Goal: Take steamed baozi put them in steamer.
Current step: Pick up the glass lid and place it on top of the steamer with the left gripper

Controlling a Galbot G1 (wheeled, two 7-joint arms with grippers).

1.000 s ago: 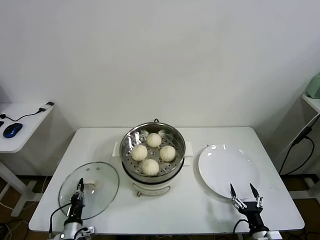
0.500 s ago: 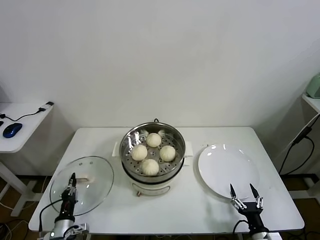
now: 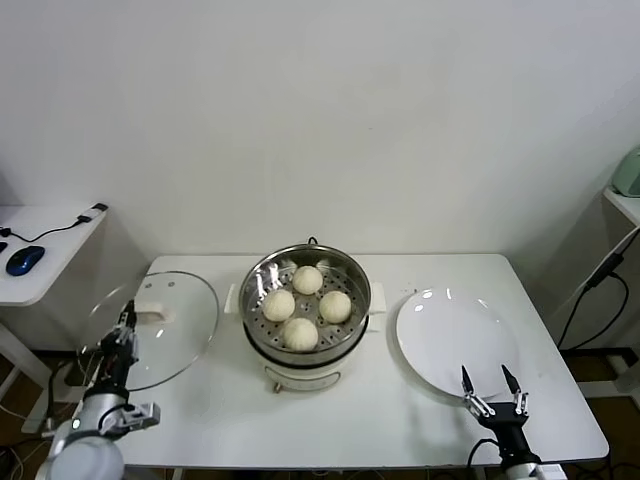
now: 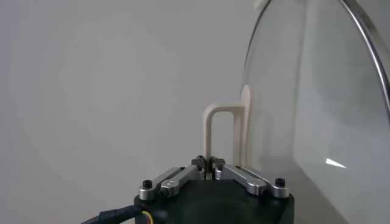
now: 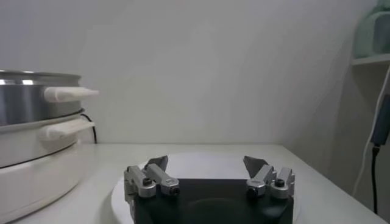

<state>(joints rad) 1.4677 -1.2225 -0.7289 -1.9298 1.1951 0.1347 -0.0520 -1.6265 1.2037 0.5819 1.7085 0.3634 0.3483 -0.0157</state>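
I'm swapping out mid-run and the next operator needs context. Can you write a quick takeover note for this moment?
Left pincer: shut on the glass lid by its white handle, lid lifted and tilted at the table's left edge.
Right pincer: open, empty, parked at the near rim of the white plate.
All four baozi sit on the perforated tray in the steamer, mid-table; plate holds nothing.
Done: loading the buns.
Left: probably placing the lid on the steamer.
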